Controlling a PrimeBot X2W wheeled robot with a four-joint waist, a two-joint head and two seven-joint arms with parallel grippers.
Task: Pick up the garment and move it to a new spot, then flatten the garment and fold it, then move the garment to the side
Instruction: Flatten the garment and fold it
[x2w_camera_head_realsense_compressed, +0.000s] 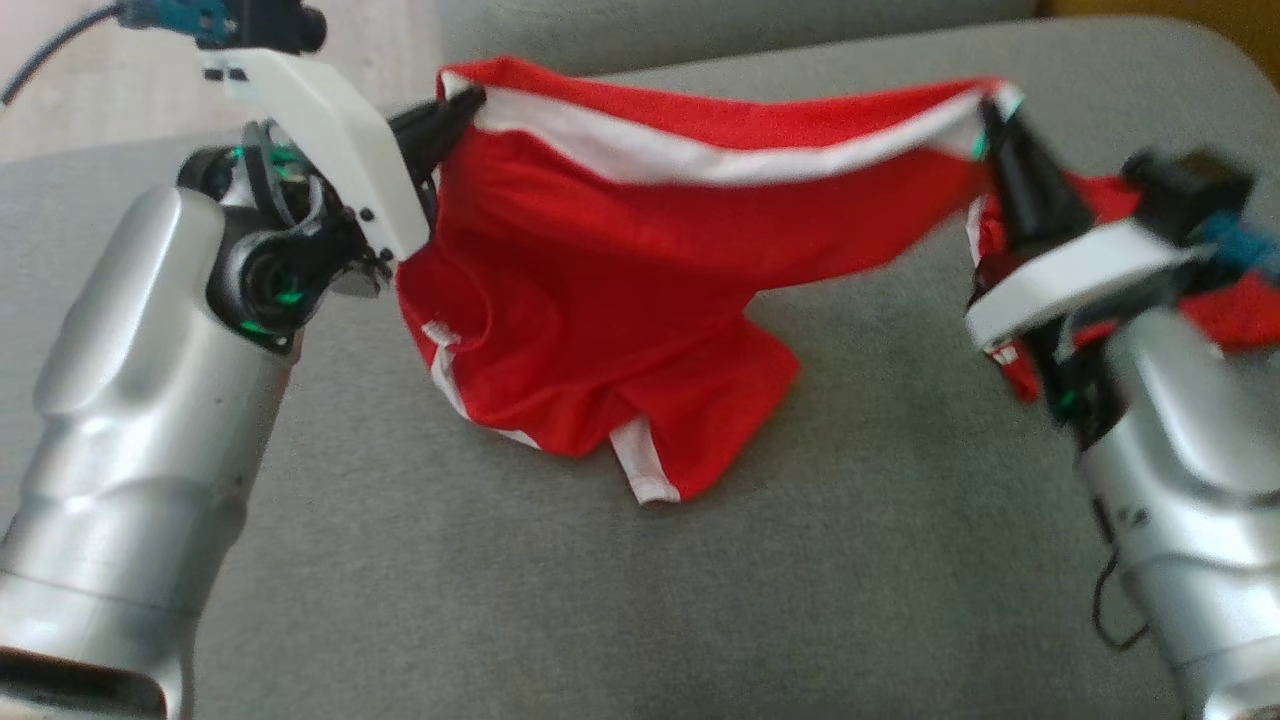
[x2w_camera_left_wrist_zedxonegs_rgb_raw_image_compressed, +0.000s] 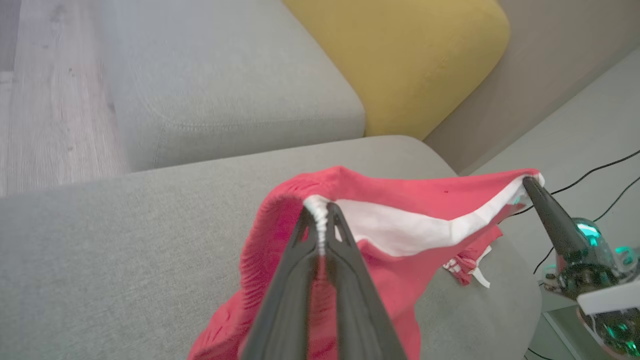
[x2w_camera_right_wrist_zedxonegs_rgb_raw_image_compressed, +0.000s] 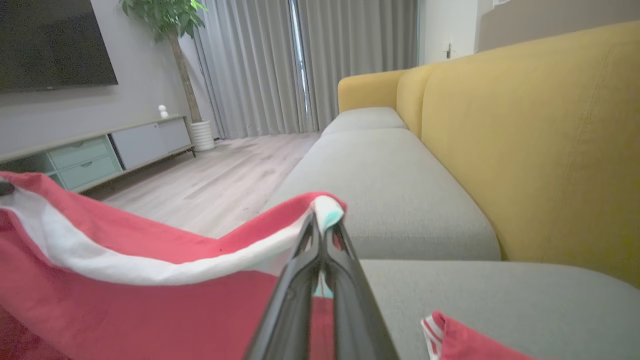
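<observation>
Both forearms rise over the grey sofa seat (x2w_camera_head_realsense_compressed: 900, 520). The left claw (x2w_camera_head_realsense_compressed: 462, 104) and the right claw (x2w_camera_head_realsense_compressed: 992, 112) each pinch the white edge of the red garment (x2w_camera_head_realsense_compressed: 600, 280), stretched between them; the blurred right wrist partly hides another red cloth.

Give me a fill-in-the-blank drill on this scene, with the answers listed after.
1. The left hand is shut on the ____ band of the garment.
2. The right hand pinches the band's other end, so it spans ____ the two hands.
3. The garment is mostly ____.
4. The sofa backrest is ____.
Missing words: white; between; red; yellow.
</observation>
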